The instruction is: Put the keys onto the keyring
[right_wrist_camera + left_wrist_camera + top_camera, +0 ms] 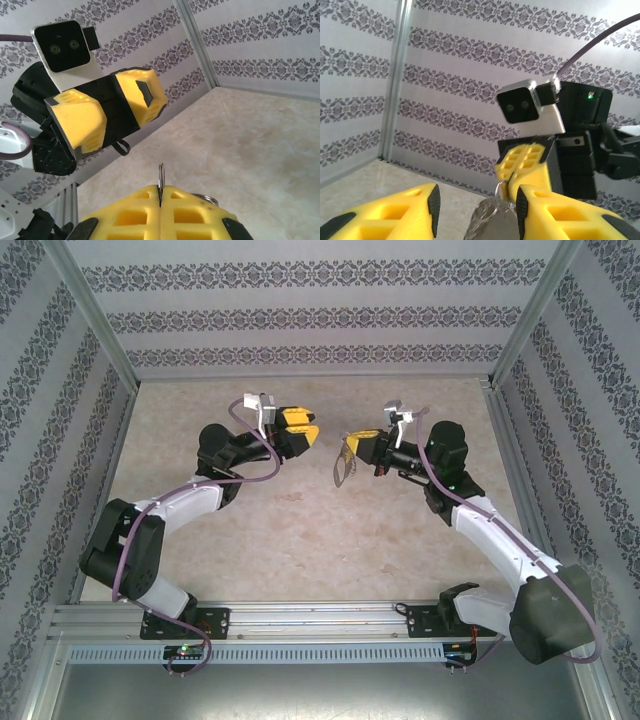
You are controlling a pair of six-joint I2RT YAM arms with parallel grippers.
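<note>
R gripper (351,447) is clamped tight on the keyring (343,470), up off the table (300,540) near centre; the loop dangles below its tips, and a thin wire edge pokes up betw the pads in R wrist view. L gripper (311,429) faces it just beside, jaws partly apart, w/ nothing betw its fingers

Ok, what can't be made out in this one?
Top view: keyring under right gripper too small to show any key.
Left wrist view: its lower part blurred, cut off by bottom edge.
Right wrist view: mostly hidden between the gripper's shut fingers.
</note>
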